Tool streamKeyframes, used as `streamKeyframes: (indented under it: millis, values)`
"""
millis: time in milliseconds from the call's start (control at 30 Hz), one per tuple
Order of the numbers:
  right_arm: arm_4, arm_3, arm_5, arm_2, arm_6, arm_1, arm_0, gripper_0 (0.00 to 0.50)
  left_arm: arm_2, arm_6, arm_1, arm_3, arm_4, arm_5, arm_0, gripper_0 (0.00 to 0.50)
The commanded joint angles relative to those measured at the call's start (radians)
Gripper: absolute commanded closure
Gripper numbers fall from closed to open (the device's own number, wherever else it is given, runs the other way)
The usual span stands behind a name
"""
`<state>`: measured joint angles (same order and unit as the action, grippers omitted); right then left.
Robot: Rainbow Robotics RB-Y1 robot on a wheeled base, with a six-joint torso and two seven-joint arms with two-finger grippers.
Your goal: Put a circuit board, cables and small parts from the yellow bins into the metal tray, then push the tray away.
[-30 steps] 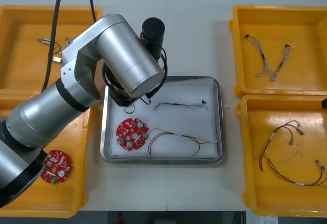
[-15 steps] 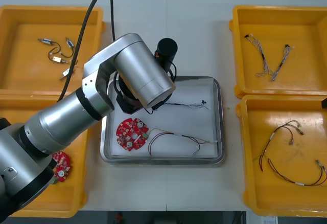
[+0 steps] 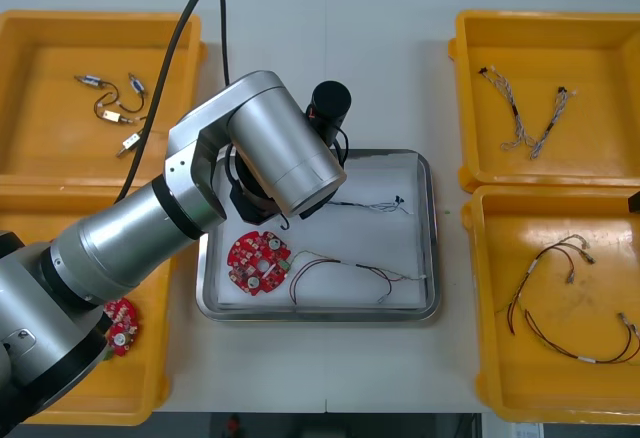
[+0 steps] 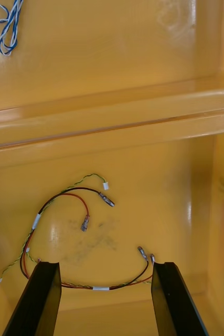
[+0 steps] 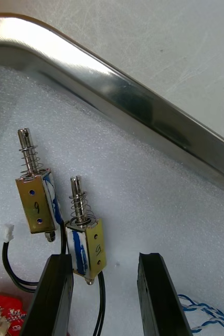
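Front view: the shiny rectangular metal tray [image 3: 432, 258], white inside, sits mid-table between the yellow plastic bins [image 3: 40, 168]. Bare light table [image 3: 390, 68] lies open beyond its far rim, with a narrower strip before its near rim. The silver left arm [image 3: 200, 208] reaches over the tray's far-left corner. In the tray a round red circuit board [image 3: 257, 261] lies near-left, a red and yellow cable [image 3: 350, 273] just beside it, and a twisted blue and white cable [image 3: 375, 205] farther back. The far-left bin holds loose small metal parts [image 3: 110, 108] and the near-left bin a second red board [image 3: 118, 323]. Left wrist view: the left gripper [image 5: 101, 258] hangs low over the white lining, just inside the tray's curved corner rim, fingers spread and gripping nothing. Two brass-coloured small metal parts [image 5: 35, 202] with spring pins lie flat on the lining, one just beside one finger with a clear gap to the other finger. Right wrist view: the right gripper [image 4: 105, 268] hovers inside a right-side bin, fingers wide and holding nothing, above a red, black and yellow cable bundle [image 4: 70, 199] on the bin floor.
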<state>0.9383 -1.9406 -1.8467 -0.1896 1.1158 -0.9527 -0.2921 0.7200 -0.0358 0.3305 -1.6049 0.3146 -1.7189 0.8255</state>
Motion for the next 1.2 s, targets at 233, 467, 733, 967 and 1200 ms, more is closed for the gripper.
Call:
streamKeyframes:
  millis: [233,467,733,967,1200]
  values:
    - [0.020,-0.031,0.003,-0.030,-0.016,0.006,-0.002,0.000,-0.019,0.001,0.052,-0.086,0.090,-0.001,0.030,0.053]
    - [0.037,-0.031,-0.009,-0.030,-0.010,0.006,-0.021,0.000,-0.063,-0.027,0.174,-0.211,0.264,-0.087,0.112,0.000]
    - [0.074,-0.037,-0.049,-0.016,0.004,0.006,-0.079,0.000,-0.155,-0.173,0.395,-0.302,0.543,-0.120,0.181,0.000]
    - [0.099,-0.061,-0.060,0.059,0.009,0.006,-0.148,0.000,-0.231,-0.317,0.562,-0.319,0.716,-0.111,0.185,0.000]
    - [0.158,-0.070,-0.060,0.171,0.009,0.006,-0.243,0.000,-0.251,-0.414,0.733,-0.336,0.836,-0.047,0.138,0.000]
